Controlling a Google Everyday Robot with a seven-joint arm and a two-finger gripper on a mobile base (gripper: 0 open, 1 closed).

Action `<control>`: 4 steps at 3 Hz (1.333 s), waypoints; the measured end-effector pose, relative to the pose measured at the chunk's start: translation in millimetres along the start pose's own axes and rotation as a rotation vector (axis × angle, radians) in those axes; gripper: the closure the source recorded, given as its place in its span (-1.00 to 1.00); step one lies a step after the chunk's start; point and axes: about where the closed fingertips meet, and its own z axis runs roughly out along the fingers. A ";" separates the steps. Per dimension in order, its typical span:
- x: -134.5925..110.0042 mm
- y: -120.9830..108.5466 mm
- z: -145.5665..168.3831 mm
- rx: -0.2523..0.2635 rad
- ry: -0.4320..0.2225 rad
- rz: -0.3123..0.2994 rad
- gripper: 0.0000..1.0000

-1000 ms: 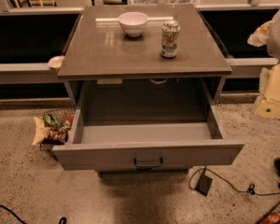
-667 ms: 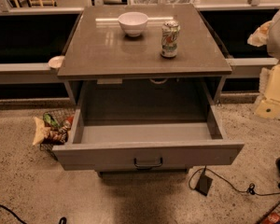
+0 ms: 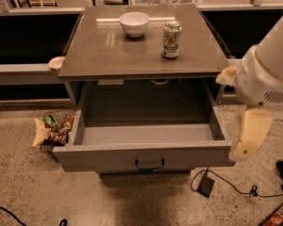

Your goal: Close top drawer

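Note:
The top drawer (image 3: 108,157) is pulled far out of the grey cabinet (image 3: 108,55) and looks empty inside. Its flat grey front faces me, with a small dark bar handle (image 3: 149,164) at centre. My gripper (image 3: 247,138), a cream piece hanging under the white arm (image 3: 269,72), is at the right of the view. It sits just beside the drawer's right front corner, about level with the top edge of the front. I cannot tell whether it touches the drawer.
A white bowl (image 3: 134,22) and a drink can (image 3: 171,39) stand on the cabinet top. A wire basket of snack bags (image 3: 52,131) sits on the floor left of the drawer. A black adapter (image 3: 206,183) and cables lie on the floor at front right.
The arm has moved left and down, bringing the gripper from the far right edge to the drawer's right front corner. The drawer has not moved.

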 end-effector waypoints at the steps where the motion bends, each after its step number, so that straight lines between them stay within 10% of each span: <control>1: -9.2 44.4 67.7 -0.147 -0.064 -0.018 -1.00; 4: -14.7 60.6 138.1 -0.241 -0.170 -0.050 -1.00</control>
